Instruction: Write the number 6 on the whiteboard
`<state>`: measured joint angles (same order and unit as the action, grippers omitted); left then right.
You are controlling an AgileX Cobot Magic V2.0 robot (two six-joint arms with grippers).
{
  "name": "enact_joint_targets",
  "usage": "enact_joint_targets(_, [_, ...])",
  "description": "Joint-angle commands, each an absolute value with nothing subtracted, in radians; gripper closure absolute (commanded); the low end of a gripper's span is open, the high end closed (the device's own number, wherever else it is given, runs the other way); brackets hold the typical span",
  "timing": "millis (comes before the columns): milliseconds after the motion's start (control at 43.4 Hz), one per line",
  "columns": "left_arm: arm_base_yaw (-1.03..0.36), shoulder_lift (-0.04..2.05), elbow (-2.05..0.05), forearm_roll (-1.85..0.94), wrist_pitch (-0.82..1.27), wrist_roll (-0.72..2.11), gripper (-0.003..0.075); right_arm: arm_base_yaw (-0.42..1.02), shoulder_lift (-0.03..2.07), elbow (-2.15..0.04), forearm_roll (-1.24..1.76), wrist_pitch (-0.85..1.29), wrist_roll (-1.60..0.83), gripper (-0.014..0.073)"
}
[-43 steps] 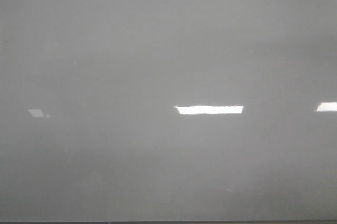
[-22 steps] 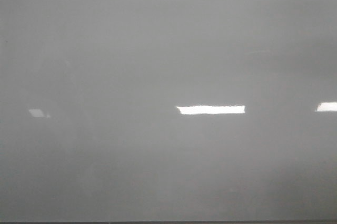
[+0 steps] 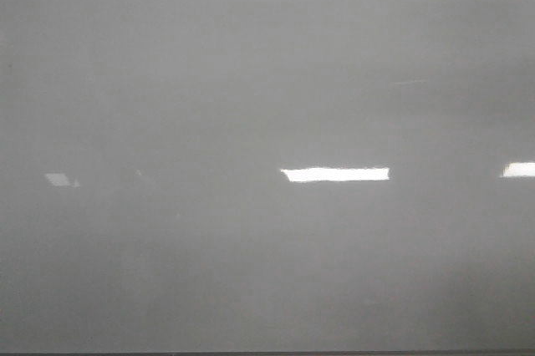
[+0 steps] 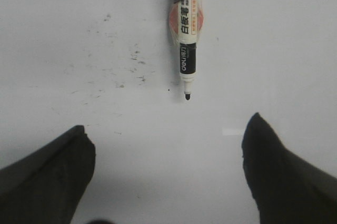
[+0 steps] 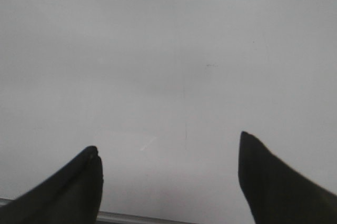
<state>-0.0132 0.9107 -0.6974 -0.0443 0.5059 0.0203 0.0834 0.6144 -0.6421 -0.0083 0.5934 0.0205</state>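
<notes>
My left gripper [image 4: 166,155] spread empty, uncapped black marker [image 4: 186,40] lying on whiteboard [image 4: 274,50], my right gripper [image 5: 168,174] spread empty.

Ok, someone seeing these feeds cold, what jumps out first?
Probably the uncapped whiteboard marker in the left wrist view, lying on the whiteboard ahead of the open left gripper, which holds nothing. Faint dark smudges speckle the board beside it. In the front view, only bright light reflections break the blank board; no digit shows.
</notes>
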Motion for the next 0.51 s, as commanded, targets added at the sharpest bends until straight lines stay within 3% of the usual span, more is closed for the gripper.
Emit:
enact_joint_targets(0, [-0.028, 0.970, -0.752, -0.058, 0.405, 0.007, 0.0158, 0.083, 0.619, -0.668, -0.009, 0.520, 0.015, 0.0033])
enact_joint_targets(484, [-0.056, 1.282, -0.788, -0.051, 0.122, 0.007, 0.0158, 0.083, 0.619, -0.668, -0.009, 0.520, 0.015, 0.0033])
